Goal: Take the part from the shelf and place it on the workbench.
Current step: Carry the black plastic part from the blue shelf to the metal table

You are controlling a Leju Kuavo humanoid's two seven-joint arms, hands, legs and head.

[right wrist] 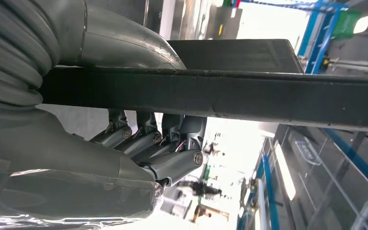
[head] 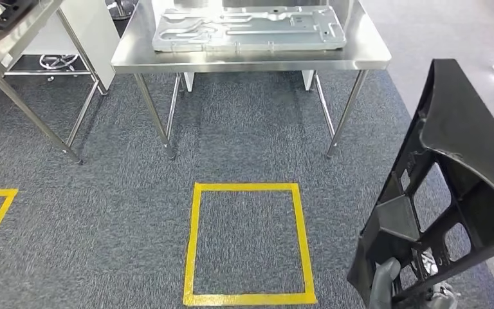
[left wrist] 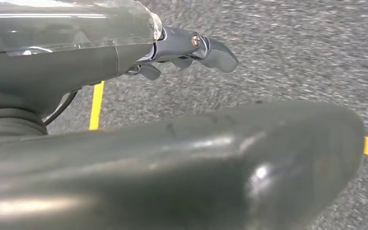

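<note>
While the right hand [right wrist: 143,143] clamps its thumb and fingers across an edge of the black ribbed plastic part [head: 450,193], the part stands tilted at four o'clock in the head view, well short of the steel workbench [head: 360,55] at twelve o'clock. The left hand [left wrist: 191,48] hangs over the carpet holding nothing, fingers loosely extended. The grip sits low on a tall, one-sided load, so it may swing or slip during the walk, or strike the stamped metal panel [head: 251,29] already on the bench.
</note>
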